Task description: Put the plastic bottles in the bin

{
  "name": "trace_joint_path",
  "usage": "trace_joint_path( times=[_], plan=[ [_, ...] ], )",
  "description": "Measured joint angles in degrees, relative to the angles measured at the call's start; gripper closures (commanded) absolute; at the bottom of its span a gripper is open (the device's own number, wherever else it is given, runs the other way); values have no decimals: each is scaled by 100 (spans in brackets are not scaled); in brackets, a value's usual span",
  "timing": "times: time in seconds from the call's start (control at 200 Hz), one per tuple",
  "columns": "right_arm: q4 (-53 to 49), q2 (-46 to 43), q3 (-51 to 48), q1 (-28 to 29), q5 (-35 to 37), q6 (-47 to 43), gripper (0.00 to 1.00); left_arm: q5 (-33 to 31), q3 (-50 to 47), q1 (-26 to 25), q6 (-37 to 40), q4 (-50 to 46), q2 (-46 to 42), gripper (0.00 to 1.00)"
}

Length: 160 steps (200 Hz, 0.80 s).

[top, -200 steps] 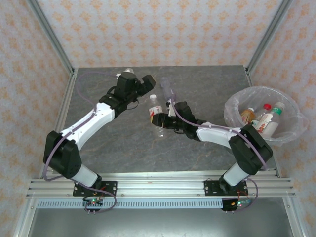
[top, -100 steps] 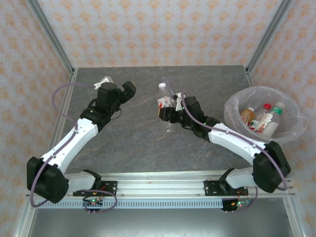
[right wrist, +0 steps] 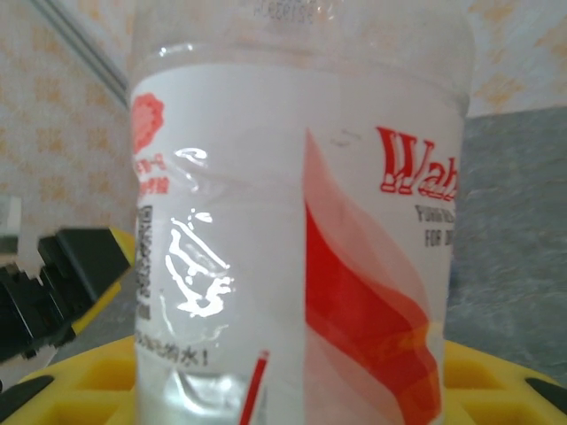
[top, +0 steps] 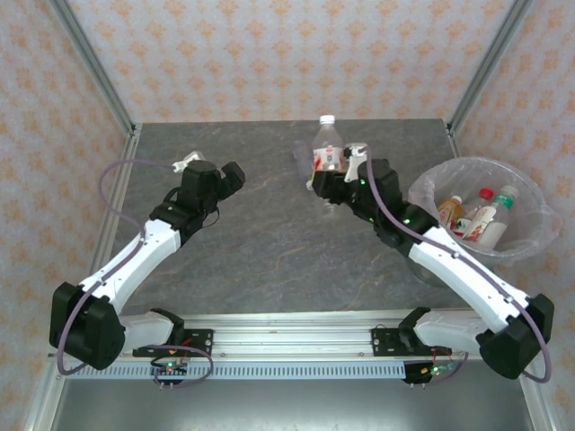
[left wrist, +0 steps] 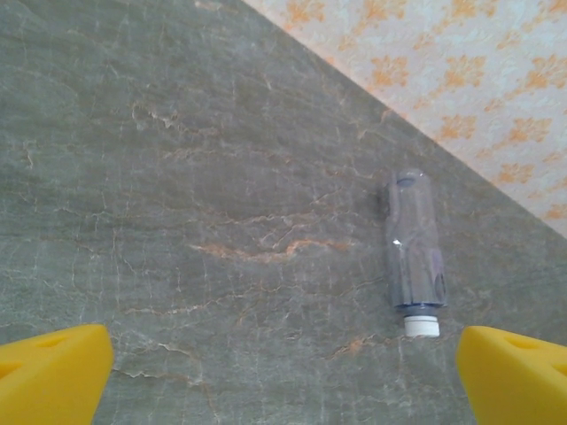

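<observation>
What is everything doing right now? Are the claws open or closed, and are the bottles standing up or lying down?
left gripper, wide open, holding nothing.
right gripper, closed on the labelled bottle.
labelled bottle, upright, cap on, gripped.
clear bottle, lying on the table, cap on.
bin, upright, bag-lined, partly filled.
three binned bottles, leaning inside the bin, caps on.
</observation>
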Motion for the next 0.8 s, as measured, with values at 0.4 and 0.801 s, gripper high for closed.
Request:
trace_joint_path(
  times=[0.4,0.801],
  plan=[
    [-1290,-960,826,-675,1150,-621,48,168,0,0,-2,7,413,0],
    [-2000,-1261,1193,-1797,2142,-1141,47,201,0,0,-2,4,544,0]
  ],
)
